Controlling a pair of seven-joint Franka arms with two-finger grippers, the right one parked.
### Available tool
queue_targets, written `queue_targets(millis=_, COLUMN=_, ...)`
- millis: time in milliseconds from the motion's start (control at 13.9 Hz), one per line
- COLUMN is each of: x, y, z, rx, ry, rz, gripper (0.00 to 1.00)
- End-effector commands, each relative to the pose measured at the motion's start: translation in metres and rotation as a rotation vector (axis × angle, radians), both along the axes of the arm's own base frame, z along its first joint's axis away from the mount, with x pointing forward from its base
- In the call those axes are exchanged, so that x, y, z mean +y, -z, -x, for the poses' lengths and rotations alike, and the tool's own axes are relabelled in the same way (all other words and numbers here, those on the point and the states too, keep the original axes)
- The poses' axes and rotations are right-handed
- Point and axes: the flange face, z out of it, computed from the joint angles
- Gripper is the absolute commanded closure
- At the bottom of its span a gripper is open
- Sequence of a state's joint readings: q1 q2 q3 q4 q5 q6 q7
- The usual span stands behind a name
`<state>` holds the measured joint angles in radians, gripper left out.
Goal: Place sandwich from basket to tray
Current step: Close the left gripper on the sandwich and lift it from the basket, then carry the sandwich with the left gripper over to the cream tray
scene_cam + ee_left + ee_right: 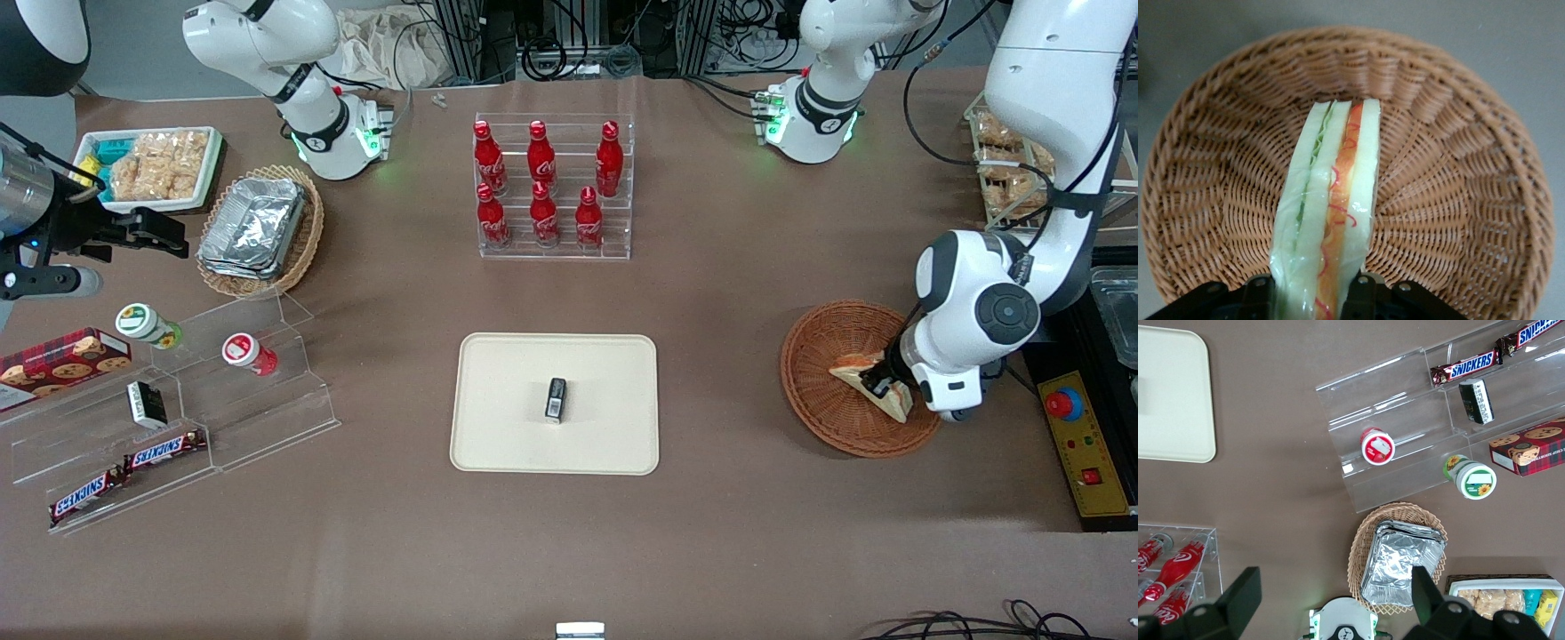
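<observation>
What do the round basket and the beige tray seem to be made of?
Basket: woven wicker, reddish-brown, matte; the weave shows plainly. It holds the sandwich, with the gripper shut on it. Tray: probably plastic, smooth cream surface with moulded rounded rim.

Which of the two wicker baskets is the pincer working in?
The reddish-brown basket holding the sandwich; the pincer grips it there. The tan basket holds foil containers.

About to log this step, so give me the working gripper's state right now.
Left gripper: down in the round reddish-brown wicker basket, jaws shut on the triangular white-bread sandwich.
</observation>
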<state>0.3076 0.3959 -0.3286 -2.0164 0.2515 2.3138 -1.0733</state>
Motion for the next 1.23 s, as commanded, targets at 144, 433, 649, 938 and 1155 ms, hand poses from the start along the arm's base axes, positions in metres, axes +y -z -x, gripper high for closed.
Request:
queue_targets(millis=144, x=-0.003, y=-0.088, z=-0.045, rx=0.048, ry=-0.011, rz=-0.064, gripper=1.00)
queue_targets(millis=433, x=-0.047, y=-0.167, z=-0.064, rx=0.035, ry=0.040, rz=-0.063, gripper=1.00)
queue_targets(millis=649, x=-0.108, y=-0.212, z=-0.078, rx=0.011, ry=0.185, rz=0.020, gripper=1.00)
queue_targets(millis=938, x=-0.221, y=-0.197, z=-0.087, rx=0.032, ry=0.380, rz=0.113, gripper=1.00)
queue_targets(millis=1155, x=-0.291, y=-0.143, z=-0.078, rx=0.047, ry=0.474, rz=0.146, gripper=1.00)
